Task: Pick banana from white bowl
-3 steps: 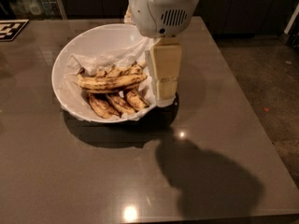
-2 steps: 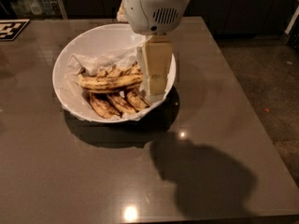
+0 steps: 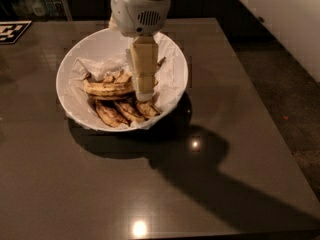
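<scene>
As the gripper (image 3: 144, 94) had shifted from the right rim of the white bowl (image 3: 95, 46) to its middle, a grasp seemed close; whether it was open could not be told. The banana (image 3: 107, 88), dull yellow with brown streaks, lay across the bowl's middle, its right end beside the gripper.

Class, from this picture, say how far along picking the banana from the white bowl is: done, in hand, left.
Done: the gripper is above the white bowl, at the right end of the banana. In hand: moving in to take hold; no grasp shows. Left: lifting the banana, which lies on the paper.
</scene>
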